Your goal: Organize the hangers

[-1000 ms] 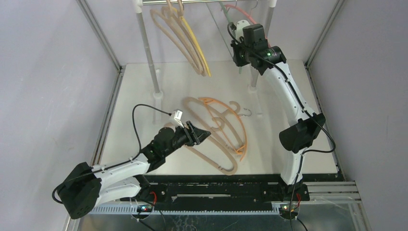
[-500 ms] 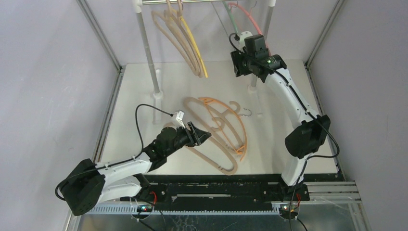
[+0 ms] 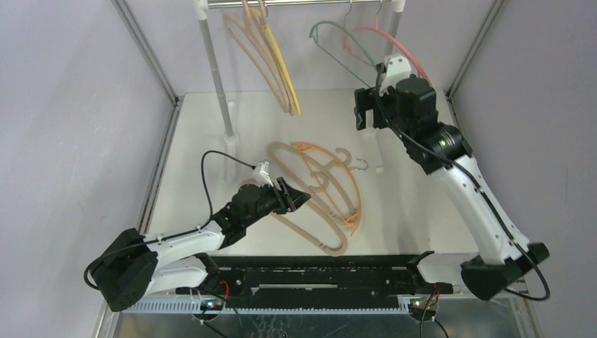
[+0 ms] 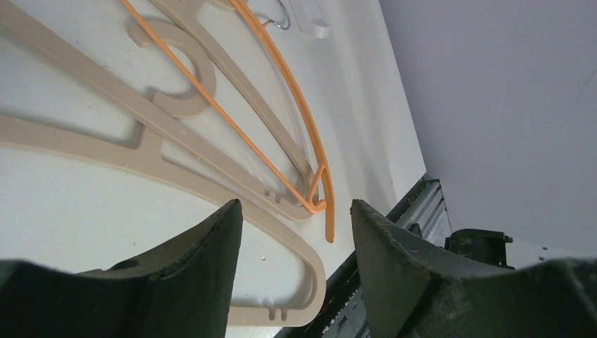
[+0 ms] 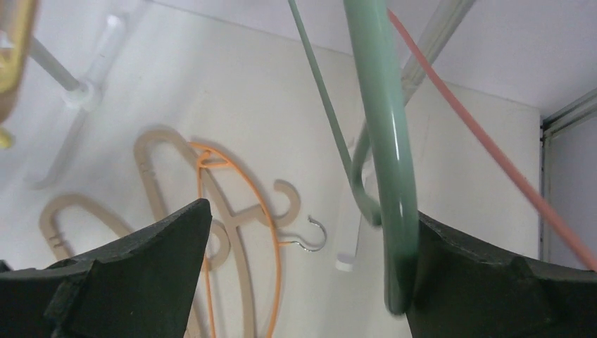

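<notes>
A flat white worktop (image 3: pixel 204 190) fills the middle of the top view. On its far part, at upper centre, stands a garment rail frame of white tube uprights and a metal crossbar (image 3: pixel 215 70). The crossbar runs along the top edge. Plain grey-lilac walls (image 3: pixel 63 127) close the left and right sides, with silver aluminium profile posts (image 3: pixel 146 51) in the far corners. A black mounting rail (image 3: pixel 317 271) runs along the bottom, with a grey slotted cable duct (image 3: pixel 296 304) just below it.
</notes>
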Tool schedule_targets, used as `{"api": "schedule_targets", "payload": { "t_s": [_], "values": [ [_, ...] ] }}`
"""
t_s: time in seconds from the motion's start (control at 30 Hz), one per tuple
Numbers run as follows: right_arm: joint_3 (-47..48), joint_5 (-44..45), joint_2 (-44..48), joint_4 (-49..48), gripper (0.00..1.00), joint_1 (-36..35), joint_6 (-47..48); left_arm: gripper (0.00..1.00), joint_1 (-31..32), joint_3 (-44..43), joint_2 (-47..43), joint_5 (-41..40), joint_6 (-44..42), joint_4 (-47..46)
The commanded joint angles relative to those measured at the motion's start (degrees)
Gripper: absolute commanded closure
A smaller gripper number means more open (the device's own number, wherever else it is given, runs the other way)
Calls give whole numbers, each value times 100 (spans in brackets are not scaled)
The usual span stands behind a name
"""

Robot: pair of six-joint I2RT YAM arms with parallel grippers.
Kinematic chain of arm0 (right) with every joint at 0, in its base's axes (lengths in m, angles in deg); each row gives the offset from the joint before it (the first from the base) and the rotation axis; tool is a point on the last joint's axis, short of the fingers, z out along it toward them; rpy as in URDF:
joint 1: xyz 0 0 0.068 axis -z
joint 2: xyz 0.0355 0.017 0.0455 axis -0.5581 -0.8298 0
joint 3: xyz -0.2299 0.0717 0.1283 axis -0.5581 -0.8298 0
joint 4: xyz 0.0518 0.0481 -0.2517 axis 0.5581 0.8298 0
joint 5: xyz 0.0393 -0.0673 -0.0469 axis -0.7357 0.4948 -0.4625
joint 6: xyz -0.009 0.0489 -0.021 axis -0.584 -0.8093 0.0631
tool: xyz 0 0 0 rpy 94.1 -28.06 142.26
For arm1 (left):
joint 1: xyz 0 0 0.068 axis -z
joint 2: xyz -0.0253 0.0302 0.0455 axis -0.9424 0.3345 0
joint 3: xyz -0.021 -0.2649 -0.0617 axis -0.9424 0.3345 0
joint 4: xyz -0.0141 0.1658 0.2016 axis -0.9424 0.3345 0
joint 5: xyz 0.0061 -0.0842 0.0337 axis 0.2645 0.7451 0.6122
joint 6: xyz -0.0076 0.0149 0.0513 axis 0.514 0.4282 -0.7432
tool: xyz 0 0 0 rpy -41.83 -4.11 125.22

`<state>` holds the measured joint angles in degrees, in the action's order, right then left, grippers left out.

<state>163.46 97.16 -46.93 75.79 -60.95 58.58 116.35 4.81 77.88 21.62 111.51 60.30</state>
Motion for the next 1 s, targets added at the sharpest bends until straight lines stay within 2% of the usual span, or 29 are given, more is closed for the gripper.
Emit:
{"api": "schedule_targets", "payload": {
  "t_s": [0.0, 0.13, 0.4, 0.53, 0.6, 0.63, 0.73, 0.77, 0.97],
  "values": [
    [-544, 419, 689, -415, 0, -274, -230, 37, 34, -241, 107, 58, -64, -276],
    [-1138, 405, 1169, -461, 0, -334, -338, 37, 34, -248, 217, 105, -39, -387],
    [-1592, 224, 1913, -261, 1, -486, -573, 37, 34, -312, 358, 135, -70, -447],
    [-1578, -320, 2380, -218, 7, -744, -659, 37, 34, -343, 471, 162, -77, -447],
    [-1549, -571, 2600, -283, 19, -785, -792, 37, 34, -341, 519, 172, -71, -467],
    [-1527, -678, 2713, -332, 31, -789, -847, 37, 34, -342, 539, 183, -71, -483],
    [-1465, -858, 2946, -594, 90, -776, -929, 37, 34, -362, 592, 227, -53, -532],
    [-1457, -841, 2973, -709, 100, -762, -924, 37, 34, -367, 603, 239, -48, -546],
    [-843, -961, 2283, -1222, 100, -319, -640, 38, 34, -303, 485, 201, -45, -552]
  ]
}}
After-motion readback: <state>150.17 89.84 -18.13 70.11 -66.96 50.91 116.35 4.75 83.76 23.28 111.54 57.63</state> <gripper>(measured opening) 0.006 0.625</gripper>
